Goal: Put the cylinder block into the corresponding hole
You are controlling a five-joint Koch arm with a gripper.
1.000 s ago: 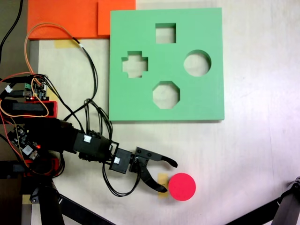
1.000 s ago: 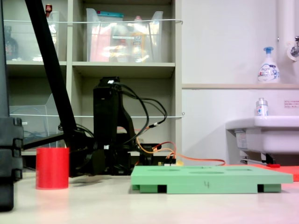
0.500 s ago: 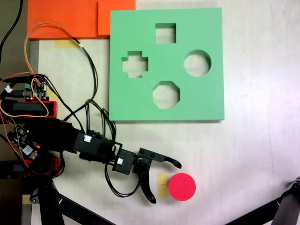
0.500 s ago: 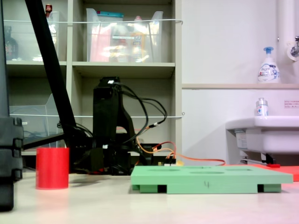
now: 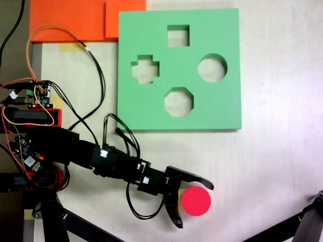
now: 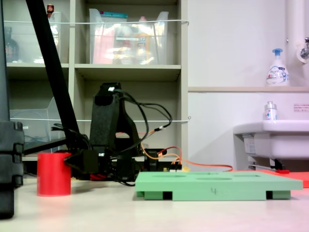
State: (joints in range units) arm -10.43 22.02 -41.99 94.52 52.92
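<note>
The red cylinder block (image 5: 197, 200) stands upright on the pale table, near the bottom edge of the first exterior view and well below the green foam board (image 5: 146, 111). My gripper (image 5: 196, 206) is open, with one black finger (image 5: 199, 180) just above the block and the other (image 5: 174, 214) at its lower left, so the block sits partly between them. The corresponding hole (image 5: 212, 68), a round cut-out, is on the board's right side. In the second exterior view the cylinder block (image 6: 53, 174) stands at the left, with the gripper (image 6: 73, 161) right beside it and the board (image 6: 217, 186) lying flat to the right.
The board also has square (image 5: 178, 36), cross (image 5: 145, 69) and octagonal (image 5: 178, 102) cut-outs. Orange sheets (image 5: 75, 20) lie at the top left. Loose cables (image 5: 96, 75) and electronics (image 5: 30, 101) crowd the left edge. A black stand leg (image 5: 308, 222) enters at the bottom right.
The arm has reached out to the first exterior view's right and slightly down. The fingers have spread wider and now flank the red cylinder block, which has not moved.
</note>
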